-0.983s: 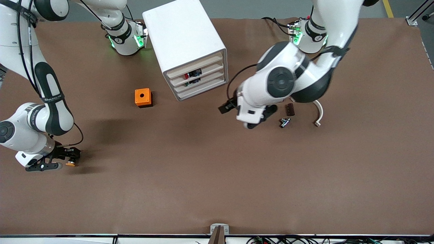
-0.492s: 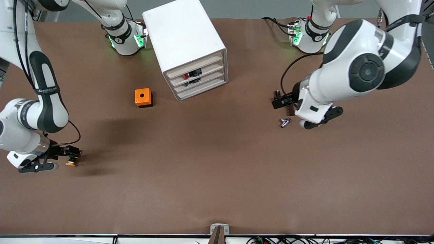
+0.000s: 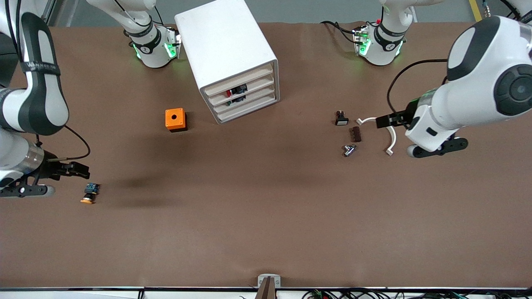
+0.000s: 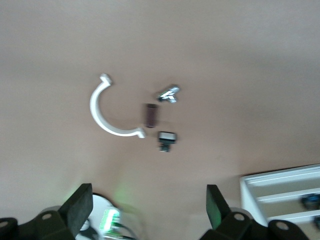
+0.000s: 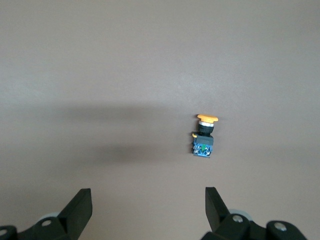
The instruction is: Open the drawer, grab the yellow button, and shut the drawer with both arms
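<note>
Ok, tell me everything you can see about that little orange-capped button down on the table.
The button is a tiny push-button part: a flat, rounded orange cap, a pale collar under it, then a black body ending in a blue base with a spot of green. It looks like plastic. It lies tipped on its side on the bare brown table, at the right arm's end, nearer the front camera than the orange box. Nothing touches it; the right gripper hangs beside it, fingers open.

No lettering legible, perhaps arm markings
</note>
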Available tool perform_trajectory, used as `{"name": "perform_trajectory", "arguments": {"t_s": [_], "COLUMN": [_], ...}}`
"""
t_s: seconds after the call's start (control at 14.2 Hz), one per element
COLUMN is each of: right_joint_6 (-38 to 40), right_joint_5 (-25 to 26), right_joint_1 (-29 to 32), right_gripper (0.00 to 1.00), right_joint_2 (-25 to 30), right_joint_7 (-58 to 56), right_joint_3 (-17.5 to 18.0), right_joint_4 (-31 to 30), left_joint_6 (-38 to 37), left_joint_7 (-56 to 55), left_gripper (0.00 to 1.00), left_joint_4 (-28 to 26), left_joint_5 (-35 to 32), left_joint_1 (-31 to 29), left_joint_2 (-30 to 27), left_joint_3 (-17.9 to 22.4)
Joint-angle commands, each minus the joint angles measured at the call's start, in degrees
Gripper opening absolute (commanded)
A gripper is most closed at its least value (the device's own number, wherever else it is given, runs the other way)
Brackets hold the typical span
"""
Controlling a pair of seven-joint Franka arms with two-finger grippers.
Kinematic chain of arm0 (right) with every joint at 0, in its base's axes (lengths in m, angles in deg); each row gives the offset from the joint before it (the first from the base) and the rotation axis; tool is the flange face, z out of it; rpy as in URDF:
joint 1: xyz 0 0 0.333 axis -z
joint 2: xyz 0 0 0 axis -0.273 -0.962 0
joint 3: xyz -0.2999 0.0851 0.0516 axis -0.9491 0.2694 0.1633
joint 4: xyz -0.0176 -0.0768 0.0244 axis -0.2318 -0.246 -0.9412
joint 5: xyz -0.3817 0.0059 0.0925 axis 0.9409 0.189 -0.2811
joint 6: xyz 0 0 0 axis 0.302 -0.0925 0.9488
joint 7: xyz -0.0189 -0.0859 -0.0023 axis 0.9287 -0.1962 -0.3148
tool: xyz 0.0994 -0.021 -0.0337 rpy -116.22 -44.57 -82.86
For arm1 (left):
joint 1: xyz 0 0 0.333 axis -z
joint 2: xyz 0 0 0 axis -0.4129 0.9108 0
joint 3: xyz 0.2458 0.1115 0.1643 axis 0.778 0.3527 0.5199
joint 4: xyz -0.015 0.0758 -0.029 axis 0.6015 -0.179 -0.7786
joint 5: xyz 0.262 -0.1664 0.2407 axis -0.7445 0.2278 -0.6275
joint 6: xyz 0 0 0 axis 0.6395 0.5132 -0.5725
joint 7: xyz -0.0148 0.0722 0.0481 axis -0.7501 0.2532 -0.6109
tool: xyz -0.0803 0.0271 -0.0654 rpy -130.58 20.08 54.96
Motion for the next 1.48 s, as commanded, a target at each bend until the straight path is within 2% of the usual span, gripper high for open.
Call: {"name": "perform_trajectory", "arguments": {"t_s": [0.0, 0.28, 0.56, 0.63, 0.84, 0.98, 1.26, 1.4], "right_joint_6": [2.8, 9.5, 13.3, 13.5, 15.4, 16.9, 20.9, 21.0], "right_joint_5": [-0.9, -0.9, -0.9, -0.9, -0.9, -0.8, -0.8, -0.8], "right_joint_1": [-0.4, -2.6, -3.9, -3.9, -4.2, -4.8, -6.1, -6.1], "right_gripper": [1.00, 1.00, 1.00, 1.00, 1.00, 1.00, 1.00, 1.00], "right_joint_2": [5.4, 12.1, 17.1, 17.9, 19.3, 19.5, 19.6, 20.7], "right_joint_7": [2.5, 8.6, 11.2, 11.2, 12.1, 13.8, 17.7, 18.0], "right_joint_3": [-0.1, 0.0, 0.0, 0.0, 0.1, 0.1, 0.1, -0.1], "right_joint_4": [-1.5, -1.3, -1.2, -1.2, -0.3, 0.5, 3.1, 3.1], "left_joint_6": [-0.6, 1.2, 16.2, 19.4, 24.0, 25.1, 23.5, 19.4], "left_joint_7": [8.5, 16.0, 21.4, 21.8, 22.5, 22.5, 22.3, 21.7], "left_gripper": [1.00, 1.00, 1.00, 1.00, 1.00, 1.00, 1.00, 1.00], "left_joint_4": [-4.7, -12.5, -30.7, -33.4, -33.7, -31.9, -26.5, -22.7], "left_joint_5": [-0.9, -1.0, -0.9, -0.9, -0.9, -0.9, -0.9, -0.9], "left_joint_1": [3.6, 5.6, 0.7, 0.6, -3.4, -3.5, -3.4, -3.5], "left_joint_2": [-5.3, -11.2, -23.6, -24.9, -24.8, -24.1, -23.5, -23.3], "left_joint_3": [7.9, 15.6, 15.4, 15.4, 11.3, 11.1, 11.1, 11.2]}}
